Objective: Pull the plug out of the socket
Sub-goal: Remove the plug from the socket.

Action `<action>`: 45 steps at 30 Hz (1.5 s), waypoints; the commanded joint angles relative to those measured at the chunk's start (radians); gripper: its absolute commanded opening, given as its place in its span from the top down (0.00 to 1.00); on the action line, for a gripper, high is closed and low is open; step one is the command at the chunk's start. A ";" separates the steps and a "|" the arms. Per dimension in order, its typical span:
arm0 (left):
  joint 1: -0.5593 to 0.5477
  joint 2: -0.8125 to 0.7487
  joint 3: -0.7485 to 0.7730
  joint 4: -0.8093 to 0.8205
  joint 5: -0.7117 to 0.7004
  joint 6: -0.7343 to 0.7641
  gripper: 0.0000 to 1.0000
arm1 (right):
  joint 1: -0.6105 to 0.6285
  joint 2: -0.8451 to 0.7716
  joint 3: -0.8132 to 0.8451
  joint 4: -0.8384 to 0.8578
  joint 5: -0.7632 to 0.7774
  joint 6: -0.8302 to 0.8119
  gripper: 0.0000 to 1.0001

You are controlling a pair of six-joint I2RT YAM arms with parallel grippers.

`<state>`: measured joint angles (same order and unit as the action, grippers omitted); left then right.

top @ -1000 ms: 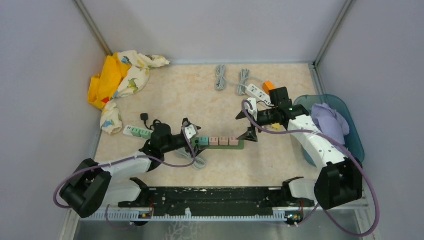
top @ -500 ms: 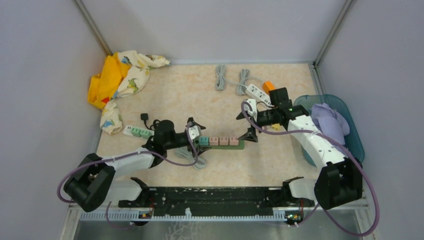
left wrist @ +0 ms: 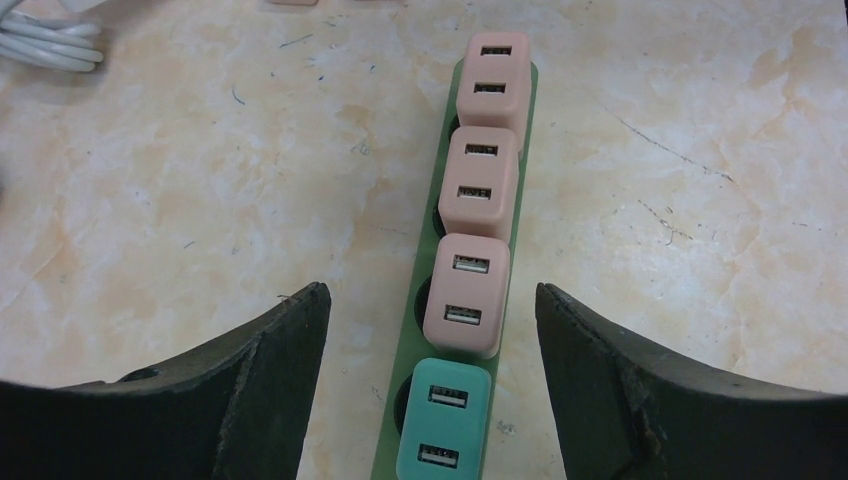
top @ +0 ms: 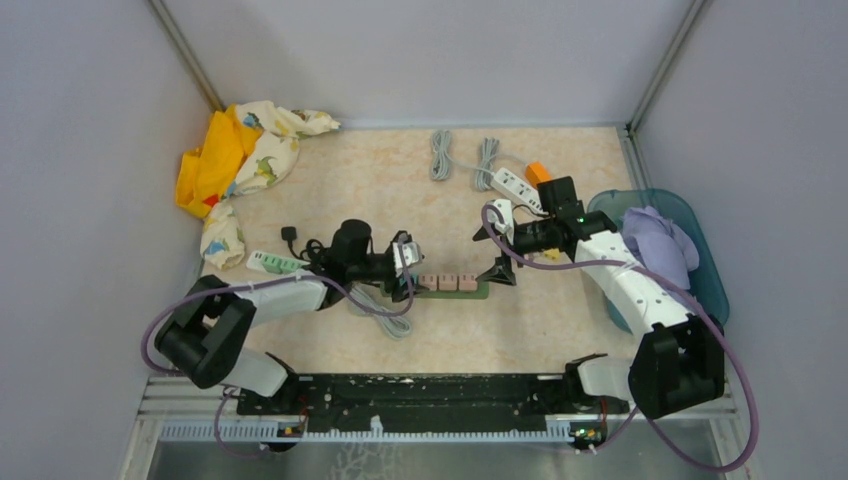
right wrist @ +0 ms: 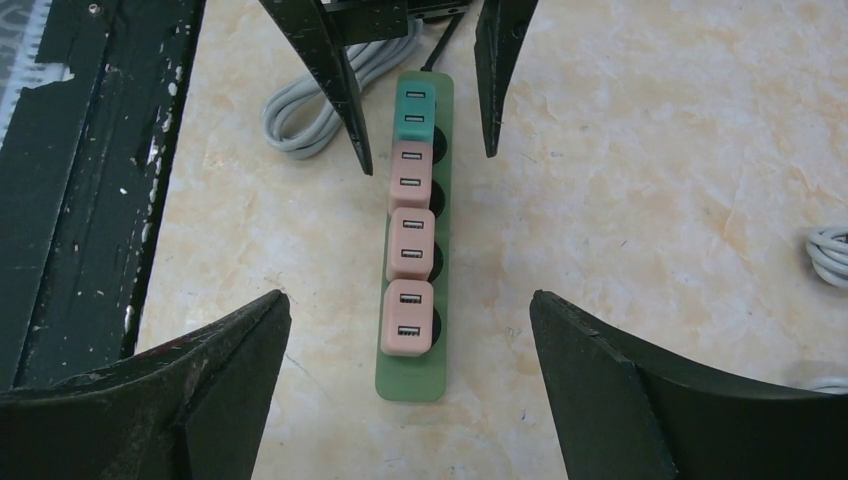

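Observation:
A green socket strip (right wrist: 412, 380) lies flat on the marble table, carrying one teal plug (left wrist: 444, 425) and three pink plugs (left wrist: 466, 293) in a row. My left gripper (left wrist: 429, 290) is open and hangs over the strip's left end, a finger on each side of the teal and nearest pink plug, touching neither. In the top view that left gripper (top: 405, 265) hides the teal plug. The right gripper (right wrist: 408, 295) is open too, hovering above the strip's right end by the last pink plug (right wrist: 406, 320) and holding nothing; the top view shows the same right gripper (top: 480, 257).
A separate grey cable (top: 380, 310) coils toward the near edge. A small white-and-green strip (top: 275, 263) lies left. Yellow patterned cloths (top: 235, 160) sit back left, two cable coils (top: 440, 155) and a white strip (top: 512, 182) at the back, a teal bin (top: 712, 280) right.
My left gripper has travelled right along the strip until it straddles the teal plug, and its jaws have narrowed somewhat. The right arm has stayed put.

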<state>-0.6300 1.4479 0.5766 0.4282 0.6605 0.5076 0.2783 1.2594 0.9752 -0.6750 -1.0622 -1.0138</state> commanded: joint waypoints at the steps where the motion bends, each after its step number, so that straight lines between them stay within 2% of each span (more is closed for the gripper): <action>1: 0.007 0.026 0.046 -0.114 0.059 0.063 0.20 | -0.006 0.000 0.004 0.017 -0.028 -0.028 0.11; 11: 0.006 0.092 0.127 -0.233 0.089 0.102 0.30 | -0.005 0.002 0.005 0.015 -0.028 -0.030 0.11; 15: 0.006 0.104 0.140 -0.245 0.087 0.103 0.32 | -0.004 0.002 0.004 0.016 -0.027 -0.030 0.11; 17: 0.006 0.108 0.146 -0.249 0.087 0.102 0.36 | -0.005 0.003 0.002 0.017 -0.028 -0.030 0.11; 20: 0.005 0.117 0.160 -0.265 0.077 0.092 0.54 | -0.004 0.003 0.003 0.018 -0.028 -0.028 0.11; 24: 0.005 0.123 0.170 -0.277 0.075 0.088 0.56 | -0.005 0.003 0.001 0.018 -0.028 -0.028 0.11; 25: 0.004 0.123 0.172 -0.278 0.076 0.083 0.60 | -0.005 0.004 0.000 0.019 -0.026 -0.028 0.11; 29: -0.002 0.116 0.176 -0.269 0.072 0.041 0.89 | -0.005 0.013 -0.011 0.026 -0.006 -0.038 0.11; 31: -0.015 0.108 0.171 -0.245 0.050 0.003 0.96 | -0.004 0.022 -0.019 0.027 0.003 -0.052 0.11; 38: -0.106 0.060 0.109 -0.119 -0.096 -0.062 1.00 | -0.002 0.043 -0.111 0.101 0.073 -0.153 0.12; 45: -0.180 0.069 0.088 -0.030 -0.154 -0.091 1.00 | 0.003 0.073 -0.110 0.090 0.140 -0.203 0.12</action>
<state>-0.7704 1.5314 0.6643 0.2924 0.5304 0.4599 0.2787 1.3289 0.8436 -0.6140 -0.9344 -1.1481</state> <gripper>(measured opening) 0.380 0.880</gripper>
